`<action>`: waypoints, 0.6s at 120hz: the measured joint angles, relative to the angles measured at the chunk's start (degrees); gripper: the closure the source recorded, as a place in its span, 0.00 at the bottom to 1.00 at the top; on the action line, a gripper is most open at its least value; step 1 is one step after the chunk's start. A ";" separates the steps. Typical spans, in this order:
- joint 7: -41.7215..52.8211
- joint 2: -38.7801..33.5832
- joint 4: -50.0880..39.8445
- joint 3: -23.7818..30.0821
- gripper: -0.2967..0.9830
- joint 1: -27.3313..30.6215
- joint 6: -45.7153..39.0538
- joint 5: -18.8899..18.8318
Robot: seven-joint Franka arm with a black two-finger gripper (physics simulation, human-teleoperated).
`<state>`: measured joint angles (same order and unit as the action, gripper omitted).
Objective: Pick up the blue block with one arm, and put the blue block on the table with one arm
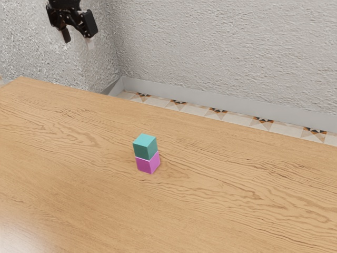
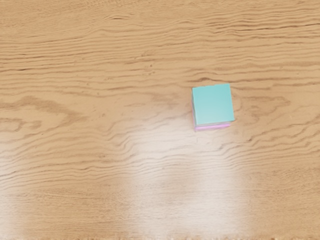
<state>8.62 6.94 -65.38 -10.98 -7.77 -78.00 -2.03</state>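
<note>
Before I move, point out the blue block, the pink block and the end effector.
Blue block point(image 2: 213, 104), wrist view, top face.
Pink block point(image 1: 145, 165), exterior view, side face.
End effector point(image 1: 78, 45), exterior view, midway between its fingertips.

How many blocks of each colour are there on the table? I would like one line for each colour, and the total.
Blue (teal) block: 1, stacked on top
Pink-purple block: 1, underneath, on the table
Total: 2 blocks
</note>
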 joint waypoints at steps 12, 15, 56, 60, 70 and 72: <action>-0.30 1.75 -0.17 -0.06 0.23 0.50 -0.35 -0.02; -0.37 1.93 -0.19 -0.07 0.23 0.52 -0.46 0.01; -1.12 -1.21 -29.32 0.58 0.23 1.11 -19.74 4.28; -1.45 -0.08 -29.22 0.72 0.23 0.80 -21.88 5.42; -2.75 2.23 -29.30 1.40 0.23 -1.07 -25.98 7.53; -3.02 2.77 -29.34 1.45 0.23 -1.49 -26.70 7.85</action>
<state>5.60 9.71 -94.73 -9.53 -9.25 -104.70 5.82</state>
